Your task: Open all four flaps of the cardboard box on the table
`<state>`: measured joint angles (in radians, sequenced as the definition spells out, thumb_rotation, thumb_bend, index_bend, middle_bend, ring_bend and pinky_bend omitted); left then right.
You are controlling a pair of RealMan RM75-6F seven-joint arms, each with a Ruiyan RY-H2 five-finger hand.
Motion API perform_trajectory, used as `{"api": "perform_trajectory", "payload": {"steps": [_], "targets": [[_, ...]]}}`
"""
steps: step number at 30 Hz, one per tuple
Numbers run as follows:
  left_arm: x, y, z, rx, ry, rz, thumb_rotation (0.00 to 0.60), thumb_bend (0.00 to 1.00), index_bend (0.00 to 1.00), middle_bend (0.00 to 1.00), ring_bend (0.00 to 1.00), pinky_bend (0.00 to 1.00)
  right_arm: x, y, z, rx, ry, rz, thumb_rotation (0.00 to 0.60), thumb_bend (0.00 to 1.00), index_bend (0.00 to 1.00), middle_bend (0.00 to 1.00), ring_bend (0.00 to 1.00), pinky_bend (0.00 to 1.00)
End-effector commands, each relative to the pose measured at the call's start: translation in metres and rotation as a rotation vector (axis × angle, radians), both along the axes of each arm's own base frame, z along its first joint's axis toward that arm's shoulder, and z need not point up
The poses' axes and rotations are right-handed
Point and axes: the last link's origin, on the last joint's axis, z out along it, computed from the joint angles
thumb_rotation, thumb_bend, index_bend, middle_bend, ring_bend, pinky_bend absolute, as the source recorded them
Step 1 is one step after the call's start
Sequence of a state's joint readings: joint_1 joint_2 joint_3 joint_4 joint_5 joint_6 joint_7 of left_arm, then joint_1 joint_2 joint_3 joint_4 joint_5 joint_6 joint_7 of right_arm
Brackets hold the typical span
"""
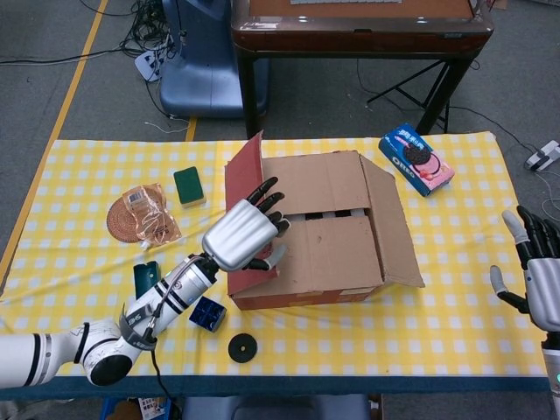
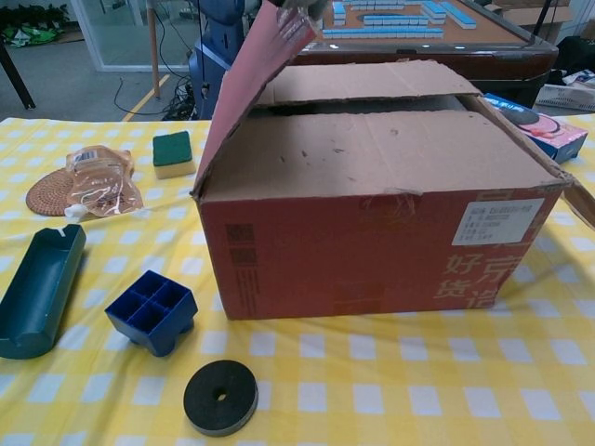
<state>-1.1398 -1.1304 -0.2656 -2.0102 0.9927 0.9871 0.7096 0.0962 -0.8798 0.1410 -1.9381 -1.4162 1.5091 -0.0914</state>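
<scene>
Box: we see the cardboard box (image 1: pixel 324 229) standing near the middle of the yellow checked table (image 1: pixel 437 324), red on its outer sides, with a white label on the front wall in the chest view.
Left flap: the red left flap (image 2: pixel 251 74) stands raised, tilted steeply up from the box's left edge.
Right flap: the right flap (image 1: pixel 392 223) is folded outward and slopes down over the right side.
Middle flaps: the near flap (image 2: pixel 372 153) and the far flap (image 2: pixel 363 82) lie flat across the top, a narrow gap between them.
Left hand: our left hand (image 1: pixel 242 234) is beside the raised flap with its fingers spread and stretched out against the flap's inner face; we cannot tell whether the thumb pinches the edge.
Right hand: our right hand (image 1: pixel 534 271) hovers at the table's right edge, well apart from the box, fingers apart and pointing level forward, holding nothing.
Around the box: a blue compartment tray (image 2: pixel 152 311), a black disc (image 2: pixel 220 397) and a dark green holder (image 2: pixel 37 288) lie in front on the left; a green sponge (image 1: pixel 188 185) and a wrapped packet on a round coaster (image 1: pixel 140 213) sit further left; a biscuit package (image 1: pixel 416 159) lies behind the box on the right.
</scene>
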Motion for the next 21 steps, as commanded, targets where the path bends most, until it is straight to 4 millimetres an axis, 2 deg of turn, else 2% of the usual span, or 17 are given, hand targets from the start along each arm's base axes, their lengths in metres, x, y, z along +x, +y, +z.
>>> {"api": "perform_trajectory", "payload": {"steps": [1, 8, 21], "targets": [[-0.003, 0.0, 0.008, 0.023, 0.022, 0.026, 0.25, 0.58, 0.6, 0.51, 0.17, 0.0, 0.0, 0.0, 0.0, 0.0, -0.001, 0.001, 0.6, 0.41, 0.0, 0.0, 0.0, 0.03], [-0.014, 0.006, 0.018, 0.087, 0.085, 0.09, 0.24, 0.58, 0.6, 0.51, 0.17, 0.0, 0.001, -0.002, -0.001, 0.007, -0.003, 0.007, 0.6, 0.41, 0.0, 0.0, 0.0, 0.03], [-0.036, 0.013, 0.047, 0.163, 0.087, 0.186, 0.225, 0.58, 0.6, 0.51, 0.17, 0.0, 0.003, -0.004, 0.001, 0.012, -0.002, 0.017, 0.6, 0.41, 0.0, 0.0, 0.0, 0.03]]}}
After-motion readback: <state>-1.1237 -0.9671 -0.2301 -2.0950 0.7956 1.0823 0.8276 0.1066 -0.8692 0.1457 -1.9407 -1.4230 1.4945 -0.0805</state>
